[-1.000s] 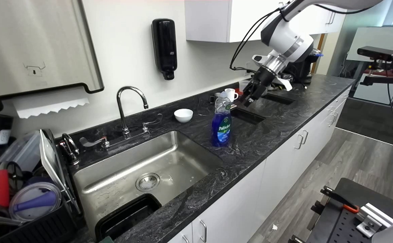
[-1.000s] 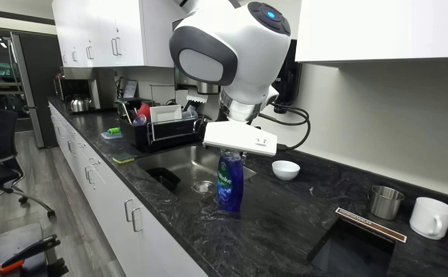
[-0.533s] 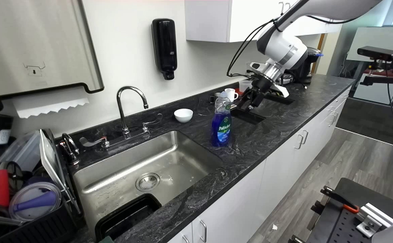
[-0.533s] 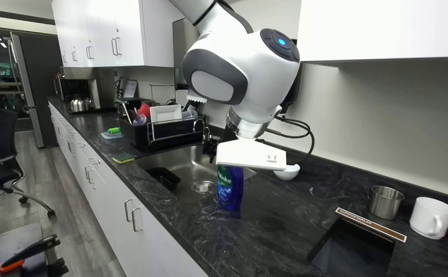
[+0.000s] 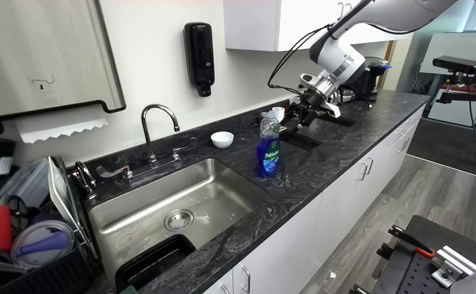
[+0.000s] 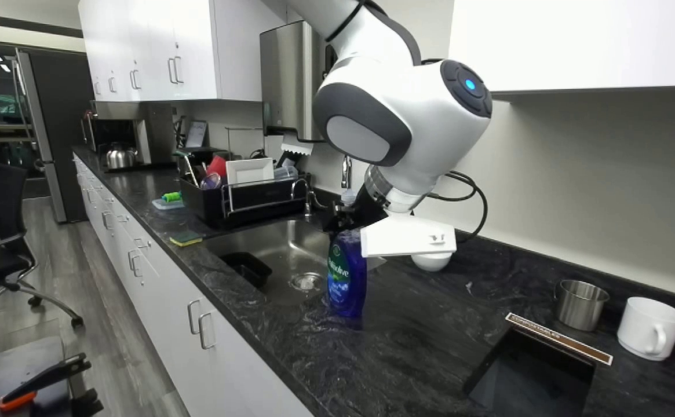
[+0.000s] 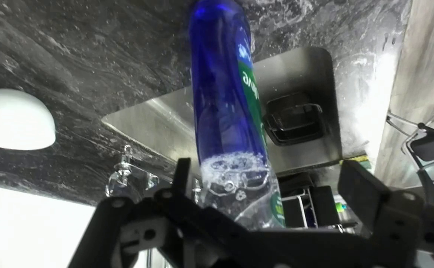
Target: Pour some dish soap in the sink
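Note:
The dish soap, a clear bottle of blue liquid with a Palmolive label, stands upright on the dark counter beside the sink in both exterior views (image 5: 268, 155) (image 6: 347, 281). My gripper (image 5: 291, 125) is at the height of the bottle's upper part, close to it. In the wrist view the gripper (image 7: 263, 166) is open. The bottle (image 7: 220, 100) shows between its fingers, nearer the left finger (image 7: 182, 175), with a wide gap to the right one. The palm hides the bottle's top there. The steel sink (image 5: 221, 200) lies beyond the bottle and also shows in the wrist view (image 7: 298, 61).
A chrome faucet (image 5: 148, 134) rises behind the sink. A white bowl (image 5: 222, 139) stands by the wall. A black tub (image 5: 156, 261) sits in the sink. A loaded dish rack (image 6: 244, 200) stands past it. A steel cup (image 6: 582, 304) and white mug (image 6: 651, 328) stand by a counter opening (image 6: 537, 370).
The arm has come down, and the gripper has dropped from above to the bottle's upper part and tilted. The bottle has not moved.

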`<state>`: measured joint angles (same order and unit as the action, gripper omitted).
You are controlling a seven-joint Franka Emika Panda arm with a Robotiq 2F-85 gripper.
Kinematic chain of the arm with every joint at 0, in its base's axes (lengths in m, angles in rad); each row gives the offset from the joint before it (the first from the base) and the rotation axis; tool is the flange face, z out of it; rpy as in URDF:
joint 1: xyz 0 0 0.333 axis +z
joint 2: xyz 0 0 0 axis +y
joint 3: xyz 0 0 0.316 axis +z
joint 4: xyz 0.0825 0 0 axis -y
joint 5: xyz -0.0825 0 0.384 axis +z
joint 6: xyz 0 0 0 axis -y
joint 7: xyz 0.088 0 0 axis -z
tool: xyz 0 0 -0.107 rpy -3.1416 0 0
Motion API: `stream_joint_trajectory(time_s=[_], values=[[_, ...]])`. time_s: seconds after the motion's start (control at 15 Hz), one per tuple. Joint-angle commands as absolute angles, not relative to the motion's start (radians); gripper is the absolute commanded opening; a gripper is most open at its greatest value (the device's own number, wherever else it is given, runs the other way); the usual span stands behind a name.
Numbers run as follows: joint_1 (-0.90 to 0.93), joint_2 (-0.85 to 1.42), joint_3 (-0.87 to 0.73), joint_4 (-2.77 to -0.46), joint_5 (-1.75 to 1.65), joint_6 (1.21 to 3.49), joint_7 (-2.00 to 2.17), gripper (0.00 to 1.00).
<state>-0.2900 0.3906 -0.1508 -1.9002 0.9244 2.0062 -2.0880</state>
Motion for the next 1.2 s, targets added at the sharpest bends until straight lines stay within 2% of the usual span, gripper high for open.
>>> stream_joint_trajectory(time_s=[0.0, 0.4, 1.13], values=[[-0.351, 0.445, -0.127, -1.815, 0.964, 1.819, -2.171, 1.0], [-0.384, 0.524, -0.141, -1.728, 0.961, 1.664, -2.207, 1.0], [-0.405, 0.626, -0.122, -1.625, 0.972, 1.656, -2.267, 1.0]])
